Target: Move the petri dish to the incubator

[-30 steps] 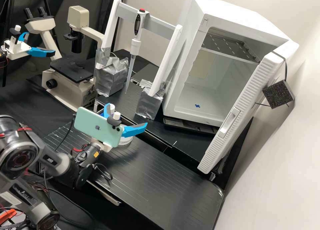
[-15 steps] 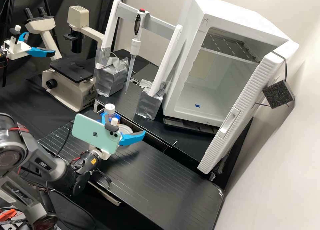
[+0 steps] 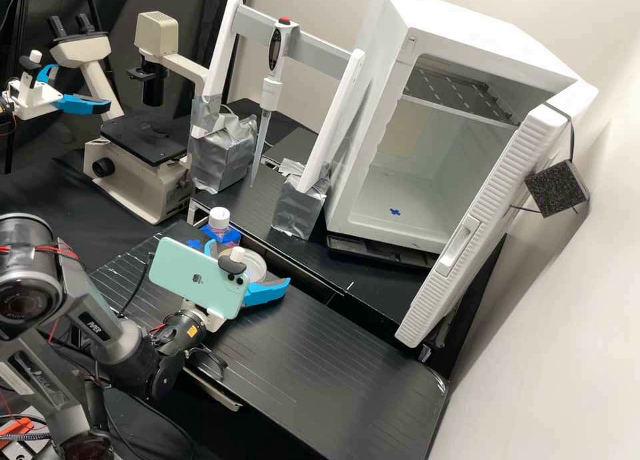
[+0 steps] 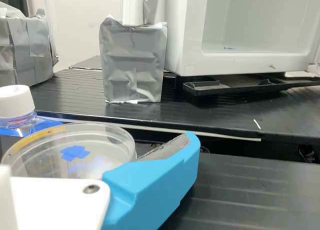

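Clock set on the high view, 12 at its top. Step in hand, as I judge it: lining up on the petri dish [image 4: 104, 149], before the pick. Dish lies flat on the near bench [image 3: 320, 340], just short of the edge towards the far bench. Gripper [image 3: 249, 263] low over it, spread wide, nothing clamped; dish sits in the gap, one blue finger [image 4: 155, 182] close by the rim. Contact, if any, cannot be told.

Bottle [image 3: 220, 221], white cap, blue on its body, stands just beside the dish at about 11 o'clock. Incubator [image 3: 345, 170] at 2 o'clock from the dish, door [image 3: 497, 193] swung open, shelf [image 3: 460, 95] up inside.

Next move, my reading: settle so both fingers straddle the rim evenly, level with the wall, then narrow gently. Hard squeeze could tip or pop a thin, slick dish; a stray finger could nudge the bottle. After that, lift straight up, keep the dish level, carry towards 2 o'clock, clearing the foil-wrapped foot [image 3: 298, 208] of the pipette stand and the door on the way in.
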